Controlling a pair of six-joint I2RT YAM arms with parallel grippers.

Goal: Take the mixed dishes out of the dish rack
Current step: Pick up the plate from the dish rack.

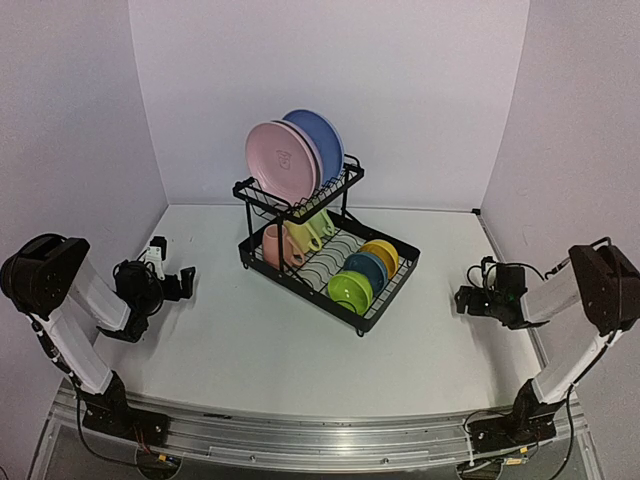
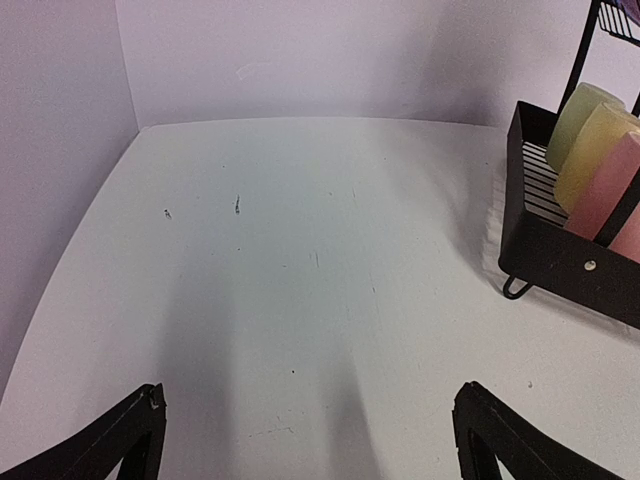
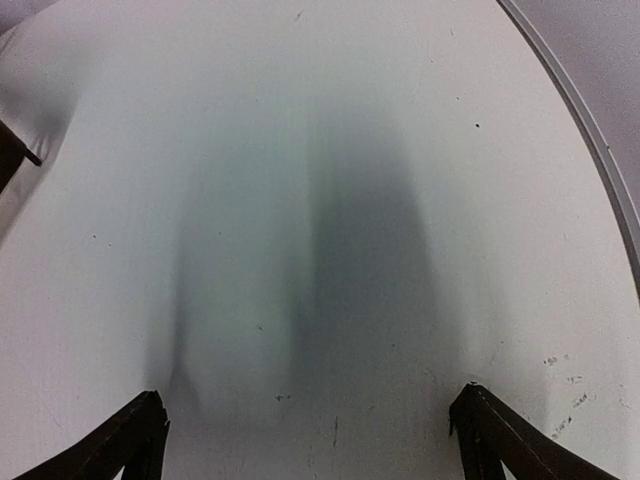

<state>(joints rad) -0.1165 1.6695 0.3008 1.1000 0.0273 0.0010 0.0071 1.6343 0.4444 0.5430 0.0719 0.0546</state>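
The black wire dish rack [image 1: 392, 292] stands mid-table. A pink plate [image 1: 281, 160] and a blue plate [image 1: 322, 140] stand on edge in its upper basket. Its lower tray holds pink [image 1: 277, 247], yellow [image 1: 300, 238] and pale-green [image 1: 320, 225] mugs, and green [image 1: 349, 292], blue [image 1: 366, 270] and yellow [image 1: 381, 254] bowls. My left gripper [image 1: 175, 266] [image 2: 312, 392] hangs open to the left of the rack, holding nothing. The rack's corner [image 2: 560, 250] and the mugs [image 2: 595, 150] show at the right of its view. Off to the right, my right gripper [image 1: 464, 298] [image 3: 312, 392] is open over bare table.
The white table [image 1: 260, 350] is closed in by white walls at the back and on both sides. A raised rim [image 3: 590, 130] runs along its right edge. A corner of the rack [image 3: 12, 155] pokes into the right wrist view at the left.
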